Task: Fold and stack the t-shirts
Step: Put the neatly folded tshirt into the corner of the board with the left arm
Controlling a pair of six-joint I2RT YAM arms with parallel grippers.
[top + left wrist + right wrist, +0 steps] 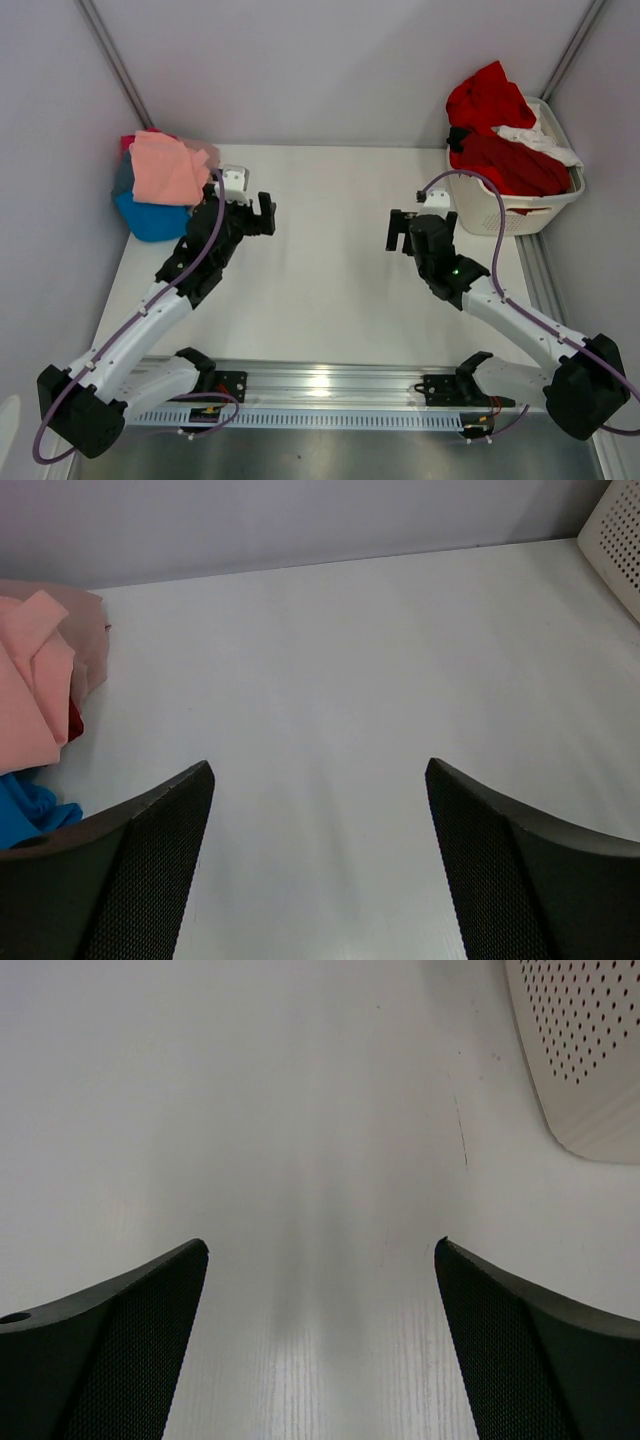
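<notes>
A folded salmon-pink t-shirt (165, 167) tops a stack at the table's far left, over a bright blue one (150, 218) with grey and magenta edges showing. In the left wrist view the salmon shirt (30, 700) and blue cloth (25, 812) lie at the left edge. My left gripper (262, 212) hangs open just right of the stack, holding nothing (318, 770). Red t-shirts (497, 130) and a white one (540, 140) are heaped in the laundry basket (505, 213) at the far right. My right gripper (398, 230) is open and empty (320, 1248), left of the basket.
The basket's perforated white wall (585, 1050) shows at the upper right of the right wrist view and a corner of the basket (618, 540) in the left wrist view. Pale walls close the table at the back and sides. A metal rail (330, 395) runs along the near edge.
</notes>
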